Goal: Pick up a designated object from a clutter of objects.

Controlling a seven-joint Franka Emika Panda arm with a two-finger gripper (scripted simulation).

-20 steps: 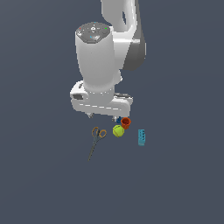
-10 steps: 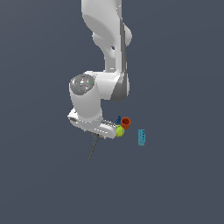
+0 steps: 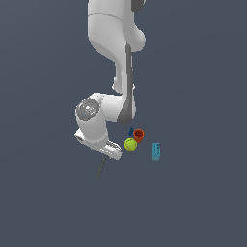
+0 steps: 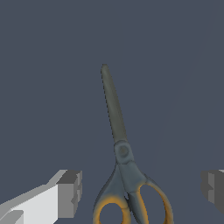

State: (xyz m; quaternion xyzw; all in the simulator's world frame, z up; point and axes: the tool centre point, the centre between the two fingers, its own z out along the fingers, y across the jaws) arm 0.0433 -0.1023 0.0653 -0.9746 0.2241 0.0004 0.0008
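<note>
The gripper (image 4: 142,188) hangs with jaws spread wide over the scissors (image 4: 124,166), touching nothing. The scissors lie flat between the fingers (image 4: 70,192), left of the tennis ball (image 3: 130,144); no writing is readable.

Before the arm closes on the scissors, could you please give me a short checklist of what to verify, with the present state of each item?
1. Pincer open: ok, fingers stand wide apart.
2. Scissors between the fingers: ok, handles lie in the gap.
3. Fingers touching scissors: not yet, both apart.
4. Tennis ball, cup and teal block outside the gap: ok.
5. Height above the scissors: cannot tell.
</note>
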